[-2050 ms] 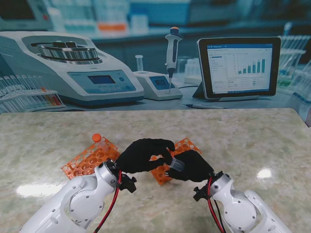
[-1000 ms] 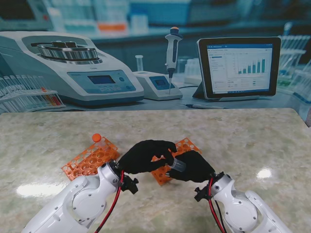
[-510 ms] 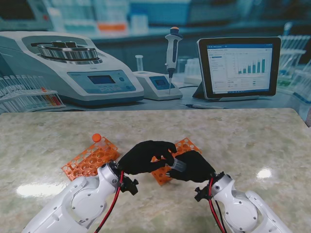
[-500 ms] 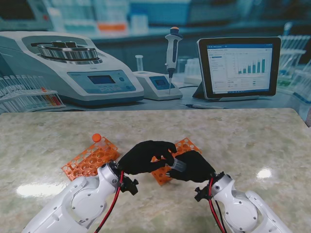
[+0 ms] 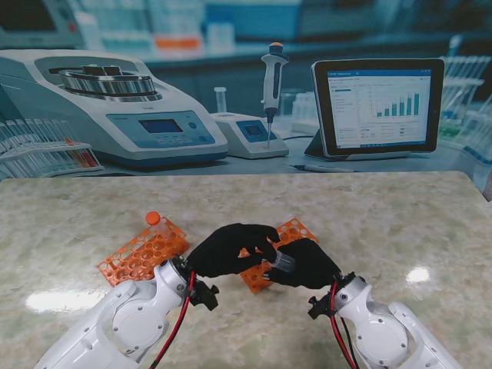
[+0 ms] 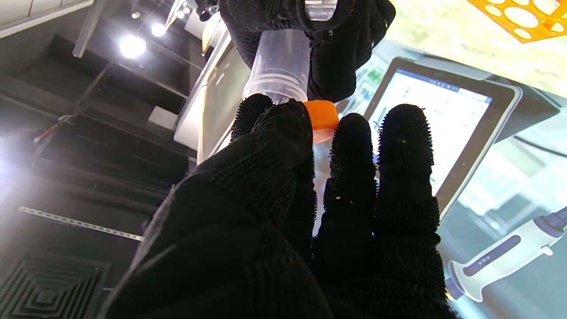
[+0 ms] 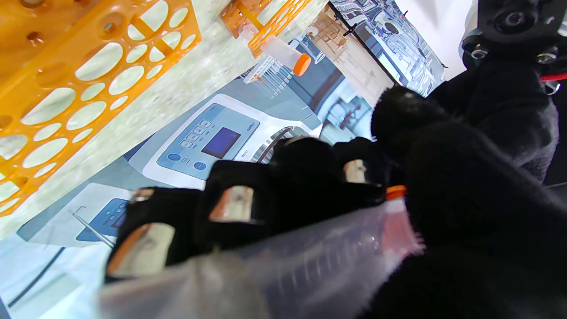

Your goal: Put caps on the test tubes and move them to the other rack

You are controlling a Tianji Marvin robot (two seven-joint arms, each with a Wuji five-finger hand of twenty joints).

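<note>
Right hand [image 5: 306,263] grips clear plastic test tube [image 6: 280,71] above orange perforated rack [image 5: 275,252]. Left hand [image 5: 231,247] pinches small orange screw cap [image 6: 322,117] at tube mouth. Risk: cap tilted off axis, cross-threading or dropping onto table.

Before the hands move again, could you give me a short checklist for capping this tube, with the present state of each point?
1. Right hand grips the test tube: ok.
2. Left hand holds the orange cap in its fingertips: ok.
3. Cap meets the tube's open end: ok, they touch.
4. Cap square on the threads: cannot tell, fingers hide the joint.
5. Cap fully tightened: cannot tell.
6. Left rack has free holes beside its capped tube: ok.
</note>
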